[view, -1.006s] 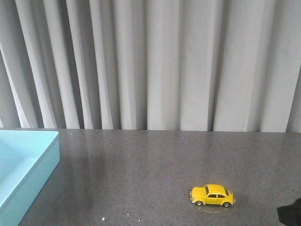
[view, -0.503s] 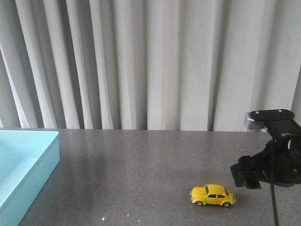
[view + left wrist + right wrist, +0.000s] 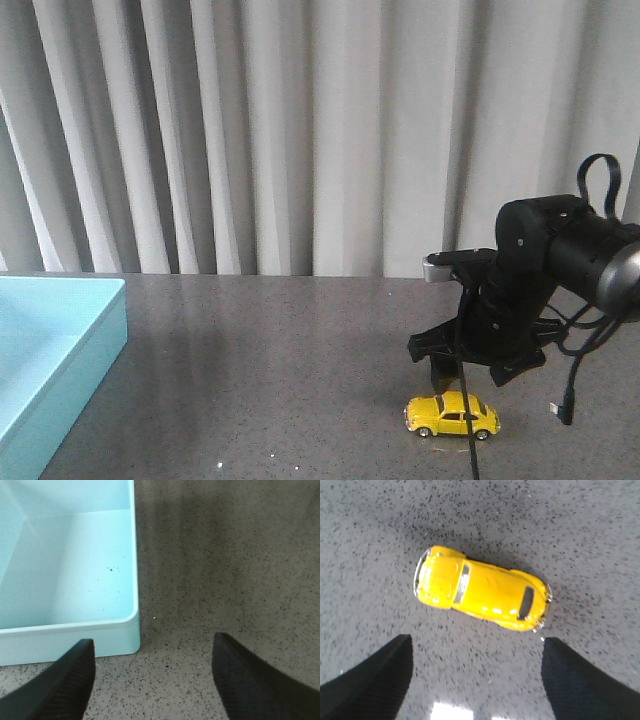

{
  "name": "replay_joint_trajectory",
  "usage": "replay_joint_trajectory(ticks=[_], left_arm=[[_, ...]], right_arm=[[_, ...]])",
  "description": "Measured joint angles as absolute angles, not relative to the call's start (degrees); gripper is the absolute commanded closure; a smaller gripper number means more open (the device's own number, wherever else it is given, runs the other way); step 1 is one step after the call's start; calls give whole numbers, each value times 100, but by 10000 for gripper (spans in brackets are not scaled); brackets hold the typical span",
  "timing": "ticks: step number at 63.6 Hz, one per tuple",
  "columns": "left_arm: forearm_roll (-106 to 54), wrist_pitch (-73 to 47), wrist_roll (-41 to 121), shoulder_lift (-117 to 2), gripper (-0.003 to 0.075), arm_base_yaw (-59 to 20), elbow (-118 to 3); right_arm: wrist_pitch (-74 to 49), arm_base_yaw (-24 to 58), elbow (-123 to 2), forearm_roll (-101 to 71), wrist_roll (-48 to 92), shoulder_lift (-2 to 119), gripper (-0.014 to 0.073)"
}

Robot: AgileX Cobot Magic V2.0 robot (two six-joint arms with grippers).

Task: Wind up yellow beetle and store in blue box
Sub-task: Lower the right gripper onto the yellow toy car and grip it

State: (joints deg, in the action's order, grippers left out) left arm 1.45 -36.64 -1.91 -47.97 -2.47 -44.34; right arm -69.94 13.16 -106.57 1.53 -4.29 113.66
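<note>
- The small bright yellow toy beetle car point(image 3: 452, 415) stands on its silver wheels on the dark grey speckled table point(image 3: 300, 380), in the lower right part of the front view, side-on to the camera with its nose toward the left of the frame.
- The black right gripper point(image 3: 470, 385) hangs just above and behind the yellow beetle in the front view, its arm coming in from the right edge of the frame with a dark cable looping beside it.
- In the right wrist view the yellow beetle point(image 3: 482, 588) lies in the middle of the frame, seen from above, and the two black fingers point(image 3: 367, 680) are spread wide at the lower corners, apart from the car and holding nothing.
- The large pale turquoise box point(image 3: 50, 355) with low straight walls sits at the left edge of the front view, well apart from the car.
- In the left wrist view the left gripper point(image 3: 150, 680) is spread wide and empty, just beside a rounded corner of the blue box point(image 3: 70, 580), which fills the upper left of that frame.
- Grey pleated curtains point(image 3: 300, 130) fill the upper half of the front view.
</note>
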Motion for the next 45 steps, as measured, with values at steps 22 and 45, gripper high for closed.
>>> replay_joint_trajectory(ticks=[22,45], left_arm=[[145,-3664,-191,-4797,228,-247,-4434],[145,-3664,-191,-4797,228,-247,-4434]], right_arm=[[-7094,1321,-11572,156,-732,12389,72],[-7111,1161,-11586,-273,-962,12450,115]])
